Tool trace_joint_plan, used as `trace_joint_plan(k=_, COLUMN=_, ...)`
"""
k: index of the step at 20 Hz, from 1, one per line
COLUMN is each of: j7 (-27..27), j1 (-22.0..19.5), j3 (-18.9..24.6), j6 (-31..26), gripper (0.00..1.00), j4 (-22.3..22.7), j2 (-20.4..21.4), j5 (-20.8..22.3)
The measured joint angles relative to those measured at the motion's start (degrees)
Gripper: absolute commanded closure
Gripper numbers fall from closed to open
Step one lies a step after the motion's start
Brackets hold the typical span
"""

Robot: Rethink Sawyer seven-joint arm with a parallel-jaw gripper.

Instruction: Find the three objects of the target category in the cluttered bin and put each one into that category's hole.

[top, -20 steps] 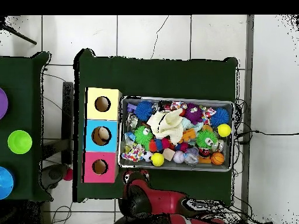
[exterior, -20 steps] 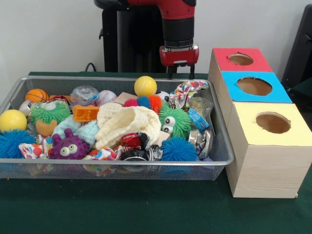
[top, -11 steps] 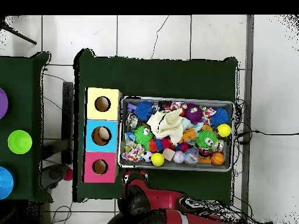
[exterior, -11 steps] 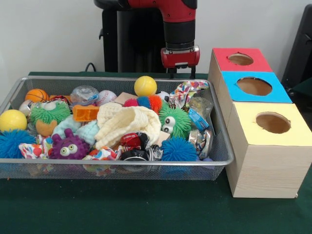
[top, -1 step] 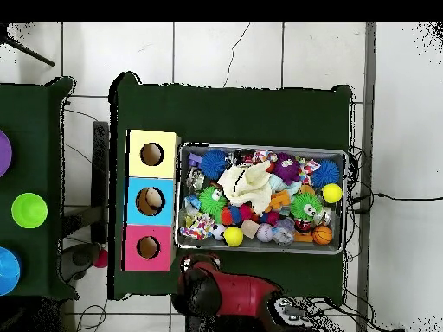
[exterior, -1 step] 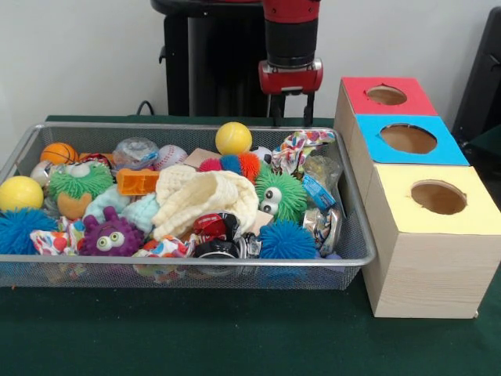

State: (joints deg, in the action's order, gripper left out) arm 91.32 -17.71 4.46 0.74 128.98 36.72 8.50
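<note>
Fingers on our gripper (exterior, -1 step: pixel 290 110) hang spread and empty, two dark prongs above the bin's (exterior, -1 step: pixel 356 235) far rim, near the red box (exterior, -1 step: pixel 385 95). We hold nothing, so we judge the step to be the search: no item is chosen yet, and the pictures do not tell us which category is wanted. The candidates all lie in the bin: a yellow ball (exterior, -1 step: pixel 233 138) at the far rim just below the gripper, a second yellow ball (exterior, -1 step: pixel 19 192) at the end away from the boxes, a small basketball (exterior, -1 step: pixel 59 153), a baseball (exterior, -1 step: pixel 171 156), green (exterior, -1 step: pixel 279 195), blue (exterior, -1 step: pixel 286 240) and purple (exterior, -1 step: pixel 110 233) spiky toys, and a cream cloth (exterior, -1 step: pixel 205 197) heaped in the middle. From overhead, the blue box (top, -1 step: pixel 150 201) seems to hold something pale already; the yellow box (top, -1 step: pixel 152 154) and red one look empty.

Next we would need to drop onto an item that sits clear on top, such as the near yellow ball; the cloth may hide others.

Our counter (exterior, -1 step: pixel 235 337) wears dark green cloth. Behind is a pale wall; overhead shows a tiled floor (top, -1 step: pixel 260 52) and a side table with coloured bowls (top, -1 step: pixel 28 210).
</note>
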Motion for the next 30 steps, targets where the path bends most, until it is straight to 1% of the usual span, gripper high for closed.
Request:
trace_joint_plan(k=3, j7=0.00, j1=0.36, j3=-0.01, j6=-6.87, gripper=0.00, j4=0.01, j2=3.06, j5=-0.89)
trace_joint_plan(k=5, j7=0.00, j1=0.48, j3=-0.01, j6=-10.47, gripper=0.00, j4=0.02, j2=4.92, j5=-1.12)
trace_joint_plan(k=7, j7=0.00, j1=0.47, j3=-0.01, j6=-11.43, gripper=0.00, j4=0.03, j2=5.86, j5=-1.14)
trace_joint_plan(k=10, j7=0.00, j1=0.47, j3=-0.01, j6=-10.85, gripper=0.00, j4=-0.05, j2=6.39, j5=-1.14)
trace_joint_plan(k=18, j7=0.00, j1=0.37, j3=0.03, j6=-4.38, gripper=0.00, j4=-0.64, j2=5.13, j5=-1.14)
trace_joint_plan(k=22, j7=0.00, j1=0.33, j3=0.03, j6=-0.85, gripper=0.00, j4=-2.00, j2=3.74, j5=-1.14)
trace_joint_plan(k=30, j7=0.00, j1=0.33, j3=0.03, j6=-0.33, gripper=0.00, j4=-4.63, j2=1.91, j5=-1.12)
